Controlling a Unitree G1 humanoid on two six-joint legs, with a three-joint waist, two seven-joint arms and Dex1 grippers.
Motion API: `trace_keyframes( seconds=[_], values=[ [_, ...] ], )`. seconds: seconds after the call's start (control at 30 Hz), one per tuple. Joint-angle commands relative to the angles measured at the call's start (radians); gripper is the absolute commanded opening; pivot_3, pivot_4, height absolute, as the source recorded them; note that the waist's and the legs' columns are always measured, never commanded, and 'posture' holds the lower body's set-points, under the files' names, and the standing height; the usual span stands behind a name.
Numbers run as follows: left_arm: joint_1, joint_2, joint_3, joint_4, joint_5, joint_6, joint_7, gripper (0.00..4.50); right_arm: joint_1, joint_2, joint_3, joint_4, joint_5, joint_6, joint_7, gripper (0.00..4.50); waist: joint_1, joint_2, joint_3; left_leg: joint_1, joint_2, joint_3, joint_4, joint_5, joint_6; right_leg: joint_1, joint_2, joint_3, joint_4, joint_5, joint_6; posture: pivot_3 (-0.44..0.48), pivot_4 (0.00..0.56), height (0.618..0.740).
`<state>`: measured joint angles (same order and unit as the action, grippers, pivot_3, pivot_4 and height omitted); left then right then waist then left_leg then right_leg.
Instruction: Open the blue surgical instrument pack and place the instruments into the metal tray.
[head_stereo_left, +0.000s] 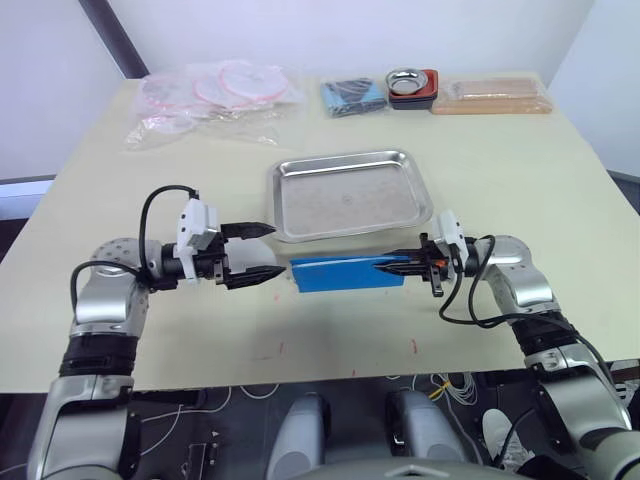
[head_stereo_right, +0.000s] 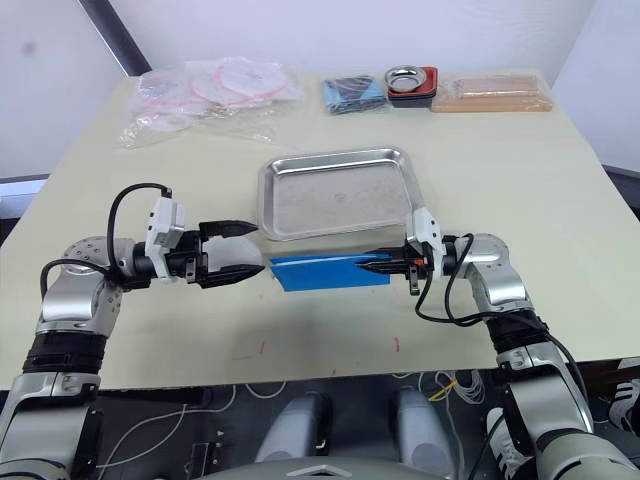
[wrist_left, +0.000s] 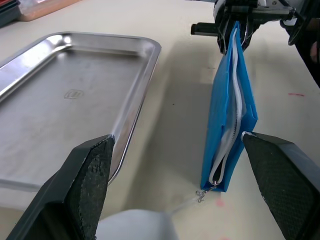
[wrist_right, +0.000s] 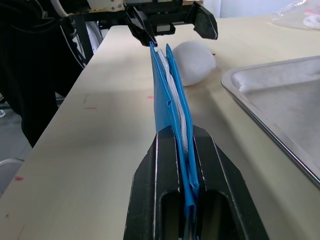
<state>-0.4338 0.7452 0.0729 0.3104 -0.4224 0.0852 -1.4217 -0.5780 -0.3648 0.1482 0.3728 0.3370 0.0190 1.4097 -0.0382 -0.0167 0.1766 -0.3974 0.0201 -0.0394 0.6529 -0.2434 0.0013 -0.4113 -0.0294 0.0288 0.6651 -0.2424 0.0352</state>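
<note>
Both grippers flanked the blue surgical instrument pack (head_stereo_left: 340, 272) beside the metal tray (head_stereo_left: 350, 192): your right gripper (head_stereo_left: 392, 265) clamped one end, your left gripper (head_stereo_left: 262, 250) gaped at the other; opening came next, needing its zipper end seized.

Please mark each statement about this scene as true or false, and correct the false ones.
1. The right gripper is shut on one end of the blue pack. True.
2. The left gripper also clamps the pack. False: its fingers are open, near the pack's other end.
3. The metal tray holds several instruments. False: it is empty.
4. The pack stands on its edge, still closed. True.
5. The pack lies inside the tray. False: it is on the table, beside the tray's near rim.
</note>
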Motion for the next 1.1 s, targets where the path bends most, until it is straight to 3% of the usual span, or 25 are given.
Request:
trace_keyframes(
  seconds=[0.03,1.0,1.1],
  values=[
    [-0.032,-0.018,-0.011,0.024,0.014,-0.034,-0.012,4.35,-0.011,-0.009,-0.018,-0.034,0.019,-0.001,0.002,0.0,0.0,0.0,0.0,0.0,0.0,0.0,0.0,0.0,0.0,0.0,0.0,0.0,0.0,0.0,0.0,0.0,0.15,0.74],
    [-0.015,-0.1,-0.049,0.016,0.01,-0.005,-0.067,4.35,-0.005,-0.008,-0.009,-0.05,0.018,0.021,0.004,0.0,-0.001,0.0,0.0,0.0,0.0,0.0,0.001,0.0,0.0,0.0,0.0,0.0,0.001,0.0,0.0,0.0,0.15,0.74],
    [-0.013,-0.103,-0.044,0.018,0.008,-0.004,-0.071,3.49,-0.004,-0.01,-0.01,-0.049,0.018,0.021,0.004,0.0,0.0,0.0,0.0,0.0,0.0,0.0,0.001,0.0,0.0,0.0,0.0,0.0,0.001,0.0,0.0,0.0,0.15,0.74]
  ],
)
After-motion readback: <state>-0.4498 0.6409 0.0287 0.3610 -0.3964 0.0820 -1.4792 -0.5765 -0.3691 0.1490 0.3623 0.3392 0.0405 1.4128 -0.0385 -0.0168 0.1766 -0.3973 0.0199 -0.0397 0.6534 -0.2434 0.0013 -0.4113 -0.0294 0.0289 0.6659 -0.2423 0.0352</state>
